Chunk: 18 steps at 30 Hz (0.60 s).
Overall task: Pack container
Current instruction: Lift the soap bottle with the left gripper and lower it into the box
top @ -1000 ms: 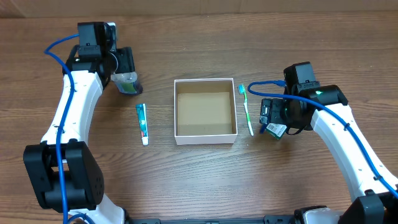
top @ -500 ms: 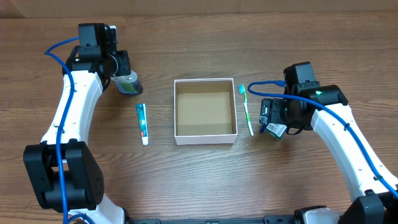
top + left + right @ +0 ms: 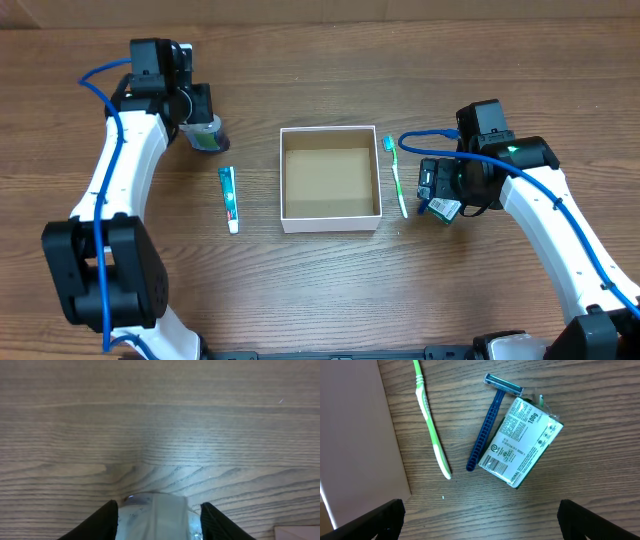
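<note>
The container (image 3: 330, 215), a shallow square box with white walls and a brown inside, stands mid-table with nothing in it. My left gripper (image 3: 200, 118) is at the far left, shut on a small clear bottle (image 3: 207, 137) with a green label that stands on the table. In the left wrist view the bottle (image 3: 156, 519) fills the gap between both fingers (image 3: 106, 522). My right gripper (image 3: 480, 527) hangs open right of the box, with nothing between its fingers. Below it lie a blue razor (image 3: 487, 435) and a white-labelled packet (image 3: 521, 442).
A green toothbrush (image 3: 397, 176) lies along the container's right wall, and it shows in the right wrist view as the toothbrush (image 3: 431, 425) beside that wall (image 3: 355, 435). A toothpaste tube (image 3: 229, 199) lies left of the box, below the bottle.
The left gripper's jaws have narrowed onto the bottle and the left arm has shifted slightly. The bottle stays in place. The right arm has not moved.
</note>
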{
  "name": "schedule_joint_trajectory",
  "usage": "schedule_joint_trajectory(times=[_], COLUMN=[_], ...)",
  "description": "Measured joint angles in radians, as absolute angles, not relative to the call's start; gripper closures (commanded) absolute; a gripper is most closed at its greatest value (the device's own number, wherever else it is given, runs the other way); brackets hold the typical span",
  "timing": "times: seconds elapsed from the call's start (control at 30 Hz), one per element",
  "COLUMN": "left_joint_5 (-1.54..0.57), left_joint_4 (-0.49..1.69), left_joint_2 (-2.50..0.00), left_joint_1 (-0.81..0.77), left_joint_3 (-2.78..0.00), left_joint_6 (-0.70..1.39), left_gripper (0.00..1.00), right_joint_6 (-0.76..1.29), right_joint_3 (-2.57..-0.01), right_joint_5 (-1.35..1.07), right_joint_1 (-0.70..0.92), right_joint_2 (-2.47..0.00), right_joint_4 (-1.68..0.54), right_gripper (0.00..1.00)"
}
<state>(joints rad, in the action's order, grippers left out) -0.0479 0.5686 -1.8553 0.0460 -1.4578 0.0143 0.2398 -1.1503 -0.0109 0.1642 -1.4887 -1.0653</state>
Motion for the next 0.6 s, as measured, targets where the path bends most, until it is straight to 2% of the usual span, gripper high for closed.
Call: schedule_joint_trajectory(times=[0.07, 0.23, 0.3, 0.6], left_joint_5=[-0.048, -0.047, -0.047, -0.044], left_joint_4=[0.564, 0.548, 0.548, 0.554], left_joint_2=[-1.868, -1.869, -1.868, -1.845], left_joint_1=[0.046, 0.046, 0.046, 0.046], left_joint_3=[-1.458, -1.459, -1.462, -1.465], left_joint_6=[0.007, 0.0, 0.0, -0.003], left_gripper=[0.68, 0.74, 0.8, 0.83], right_joint_6=[0.24, 0.239, 0.239, 0.239], right_joint_3=[-1.15, -1.15, -1.15, -1.15], right_joint_5=[-0.011, -0.011, -0.011, -0.01], right_joint_1=[0.164, 0.164, 0.164, 0.164], right_joint_2=[-1.489, -1.489, -1.489, -1.489], right_joint_4=[-1.065, -1.065, -1.065, -1.065], right_gripper=[0.0, 0.0, 0.0, 0.0])
